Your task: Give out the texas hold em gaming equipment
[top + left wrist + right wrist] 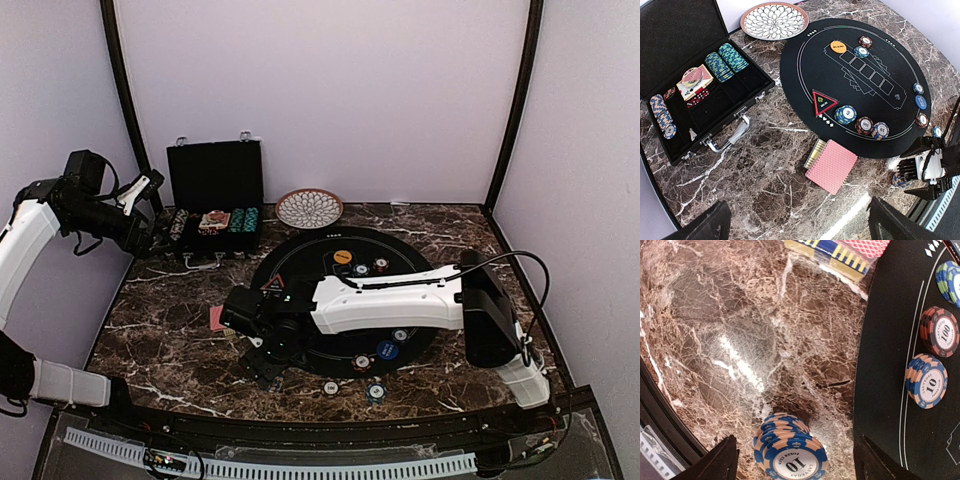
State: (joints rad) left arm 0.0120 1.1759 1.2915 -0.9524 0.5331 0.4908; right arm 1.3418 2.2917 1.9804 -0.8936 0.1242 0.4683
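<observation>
My right gripper is open, low over the marble beside the black round mat. A stack of blue "10" poker chips stands between its fingers, apart from both. It reaches across the mat in the top view. A red-backed card deck lies left of the mat. On the mat are a red triangle marker, an orange button, a blue button and chip stacks. My left gripper is open and empty, high near the case.
A black hinged case stands open at the back left with chips and cards inside. A patterned round dish sits behind the mat. Two loose chips lie on the marble in front of the mat. Walls close in on three sides.
</observation>
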